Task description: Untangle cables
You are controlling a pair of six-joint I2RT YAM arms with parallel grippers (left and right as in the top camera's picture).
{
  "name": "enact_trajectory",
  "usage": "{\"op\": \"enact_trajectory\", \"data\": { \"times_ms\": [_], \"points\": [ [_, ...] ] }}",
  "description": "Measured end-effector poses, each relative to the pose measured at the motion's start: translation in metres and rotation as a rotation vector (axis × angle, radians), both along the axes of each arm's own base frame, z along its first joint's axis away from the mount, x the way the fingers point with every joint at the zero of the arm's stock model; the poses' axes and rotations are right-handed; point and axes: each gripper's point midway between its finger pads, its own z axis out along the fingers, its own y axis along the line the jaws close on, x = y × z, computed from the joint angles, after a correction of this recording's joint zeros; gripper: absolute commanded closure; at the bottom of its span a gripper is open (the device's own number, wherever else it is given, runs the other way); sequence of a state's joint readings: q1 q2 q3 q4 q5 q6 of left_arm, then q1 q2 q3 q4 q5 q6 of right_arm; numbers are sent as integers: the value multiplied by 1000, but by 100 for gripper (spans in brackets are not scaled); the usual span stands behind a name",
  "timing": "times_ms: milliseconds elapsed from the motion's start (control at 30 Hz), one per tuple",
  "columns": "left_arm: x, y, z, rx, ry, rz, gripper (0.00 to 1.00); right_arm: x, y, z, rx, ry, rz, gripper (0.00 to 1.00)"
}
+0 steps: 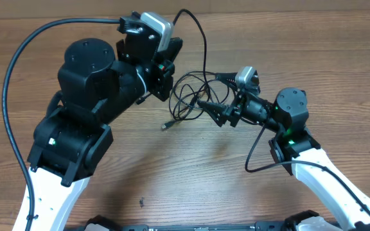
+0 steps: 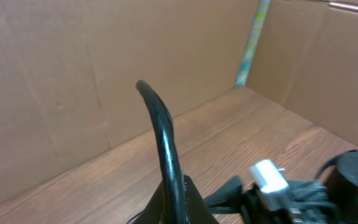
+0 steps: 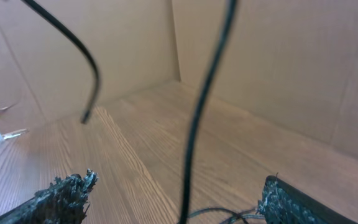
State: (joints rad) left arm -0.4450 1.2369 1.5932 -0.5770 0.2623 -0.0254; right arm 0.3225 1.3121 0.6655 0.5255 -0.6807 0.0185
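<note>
The cables point(image 1: 188, 96) are thin black cords lying in a loose tangle on the wooden table between my two grippers. One strand rises from my left gripper point(image 1: 167, 61), arcs over the top and drops back into the tangle. In the left wrist view, the left gripper point(image 2: 179, 205) is shut on this cable point(image 2: 161, 124), which stands up out of the fingers. My right gripper point(image 1: 212, 109) points left into the tangle. In the right wrist view it point(image 3: 179, 199) is open, with a cable strand point(image 3: 197, 124) running upright between its fingers. A small plug end point(image 1: 166, 126) lies at the front of the tangle.
Cardboard walls point(image 2: 73, 74) enclose the far side of the table. A thicker black robot wire point(image 1: 11, 83) loops round the left arm, and another point(image 1: 255, 151) hangs by the right arm. A small dark speck point(image 1: 142, 203) lies near the front edge.
</note>
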Motion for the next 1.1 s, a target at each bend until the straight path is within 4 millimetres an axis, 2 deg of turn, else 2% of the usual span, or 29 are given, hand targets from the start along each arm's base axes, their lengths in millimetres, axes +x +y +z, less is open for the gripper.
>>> {"op": "enact_trajectory", "data": {
  "times_ms": [100,200,300,400,467,600,767,933,1033,1100],
  "points": [
    [-5,-8,-1,-1,6,-28,96,10,1,-8,6,2,-19,26],
    [-11,-15,-2,1,12,-55,96,18,2,-14,11,-1,-31,43],
    [-14,-17,-6,7,26,-65,96,24,0,-20,8,15,-55,49],
    [-16,-16,-14,23,57,-65,96,26,-1,-14,22,-8,-66,70],
    [-17,-15,-23,40,91,-65,96,27,-1,-12,31,-5,-71,80],
    [-18,-15,-54,99,209,-64,96,27,-2,-8,49,-4,-75,83],
    [-13,-17,-112,212,394,-71,96,34,-15,-6,77,27,-109,86],
    [-4,-23,-157,301,511,-89,96,47,-57,12,135,40,-204,89],
    [2,-27,-168,314,532,-97,96,47,-82,22,156,53,-242,89],
    [3,-28,-167,313,520,-103,96,46,-93,22,158,75,-258,89]
  ]
}}
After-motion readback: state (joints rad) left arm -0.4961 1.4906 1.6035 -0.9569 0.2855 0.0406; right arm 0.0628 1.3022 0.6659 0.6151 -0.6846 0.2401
